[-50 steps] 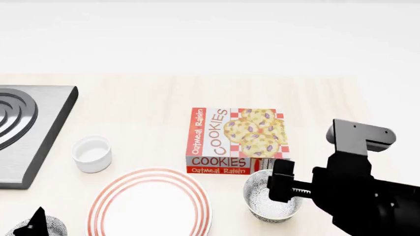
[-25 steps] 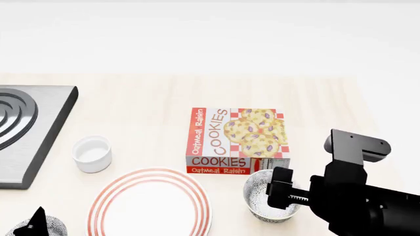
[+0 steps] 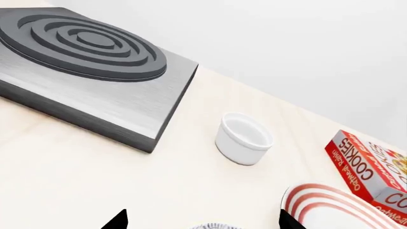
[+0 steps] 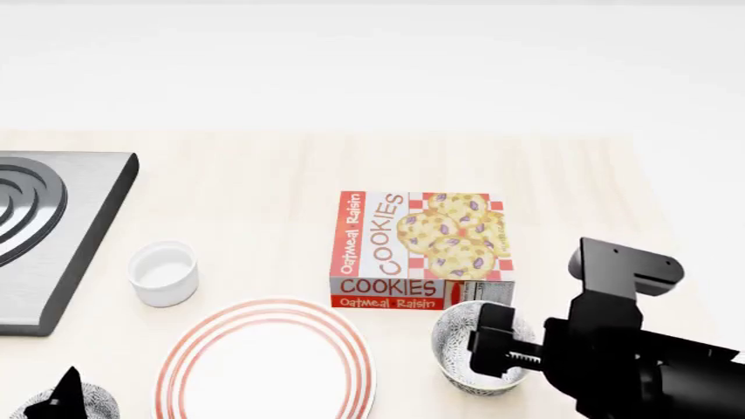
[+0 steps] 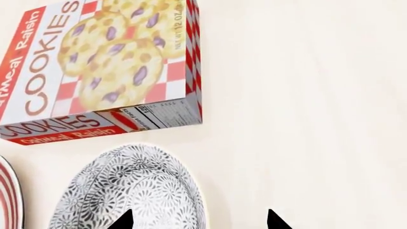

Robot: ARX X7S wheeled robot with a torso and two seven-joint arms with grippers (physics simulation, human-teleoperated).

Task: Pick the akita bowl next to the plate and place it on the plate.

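The akita bowl (image 4: 456,342), white with dense grey-black speckles, stands just right of the plate (image 4: 265,362), a wide white plate with thin red rings. My right gripper (image 4: 495,349) hovers over the bowl's right rim and hides part of it. In the right wrist view it (image 5: 198,222) is open. One fingertip is over the bowl (image 5: 133,191) and the other over bare table outside its rim. A second speckled bowl (image 4: 103,408) peeks in at the lower left under my open left gripper (image 4: 66,391); its rim (image 3: 216,226) shows between the left jaws.
A cookies box (image 4: 421,249) lies flat right behind the akita bowl. A small plain white cup (image 4: 163,273) stands left of the plate, with a grey stove burner block (image 4: 70,227) at the far left. Pale wooden table (image 4: 256,192) runs back to a white wall.
My right arm has slid a little left and down, bringing its gripper further over the akita bowl's right rim. The left arm and all objects have stayed put.
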